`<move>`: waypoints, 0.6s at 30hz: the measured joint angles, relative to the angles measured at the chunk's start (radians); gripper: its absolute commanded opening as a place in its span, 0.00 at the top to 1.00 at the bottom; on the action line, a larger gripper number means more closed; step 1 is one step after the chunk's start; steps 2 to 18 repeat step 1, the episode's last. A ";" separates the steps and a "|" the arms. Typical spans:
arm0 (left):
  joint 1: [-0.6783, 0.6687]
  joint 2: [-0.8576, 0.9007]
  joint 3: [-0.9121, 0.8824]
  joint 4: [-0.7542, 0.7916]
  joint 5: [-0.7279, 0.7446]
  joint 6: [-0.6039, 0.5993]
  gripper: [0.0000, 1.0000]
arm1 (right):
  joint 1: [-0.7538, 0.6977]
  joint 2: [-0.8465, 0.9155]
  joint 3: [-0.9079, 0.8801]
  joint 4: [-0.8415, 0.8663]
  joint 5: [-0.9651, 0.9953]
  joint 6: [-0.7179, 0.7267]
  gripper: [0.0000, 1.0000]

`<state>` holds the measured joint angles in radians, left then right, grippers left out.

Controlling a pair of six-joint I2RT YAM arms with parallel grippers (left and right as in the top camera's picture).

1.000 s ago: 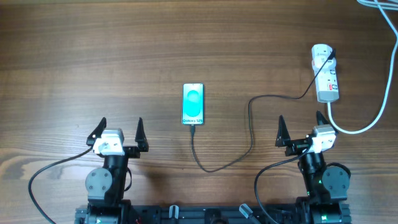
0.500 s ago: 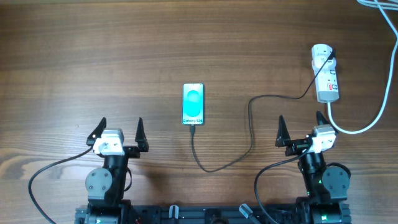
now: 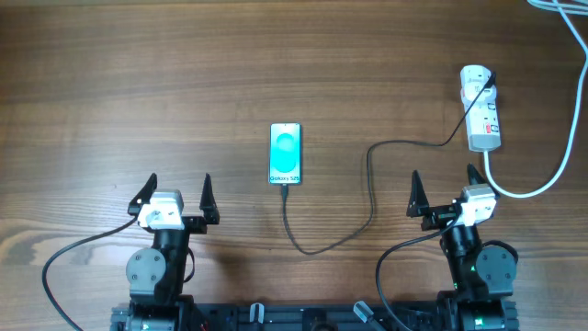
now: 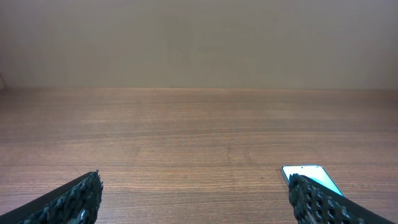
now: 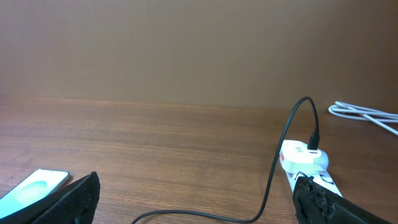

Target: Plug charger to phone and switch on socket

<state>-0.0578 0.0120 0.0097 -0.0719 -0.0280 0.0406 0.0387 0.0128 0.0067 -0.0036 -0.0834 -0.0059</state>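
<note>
Overhead: left gripper (image 3: 177, 182) and right gripper (image 3: 443, 176) gape empty; charger (image 3: 369, 184) meets phone (image 3: 285, 154) (whether seated, unclear).

Black arms (image 3: 152, 268), white wrist blocks (image 3: 165, 210), ribbed black gripper fingers (image 4: 74, 199), black cables (image 3: 66, 246).

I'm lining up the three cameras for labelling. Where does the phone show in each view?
Overhead: the phone lies mid-table, screen up, ahead of and between the two arms.
Left wrist: phone at the lower right, only its far end showing.
Right wrist: phone in the lower left corner, cut off by the frame.
Shared landmark: the wooden table; the socket shows only overhead and in the right wrist view.
</note>
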 measured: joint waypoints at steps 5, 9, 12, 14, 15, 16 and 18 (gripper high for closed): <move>0.000 0.000 0.000 0.000 0.000 0.000 0.00 | 0.000 0.000 0.000 0.000 0.000 0.000 0.00; 0.000 0.000 0.000 0.000 0.000 0.000 0.00 | 0.000 0.000 0.000 0.000 0.000 0.000 0.00; 0.000 0.000 0.000 0.000 0.000 0.000 0.00 | 0.000 0.000 0.000 0.000 0.000 0.000 0.00; 0.000 0.000 0.000 0.000 0.000 0.000 0.00 | 0.000 0.000 0.000 0.000 0.000 0.000 0.00; 0.000 0.000 0.000 0.000 0.000 0.000 0.00 | 0.000 0.000 0.000 0.000 0.000 0.000 0.00; 0.000 0.000 0.000 0.000 0.000 0.000 0.00 | 0.000 0.000 0.000 0.000 0.000 0.000 0.00; 0.000 0.000 0.000 0.000 0.000 0.000 0.00 | 0.000 0.000 0.000 0.000 0.000 0.000 0.00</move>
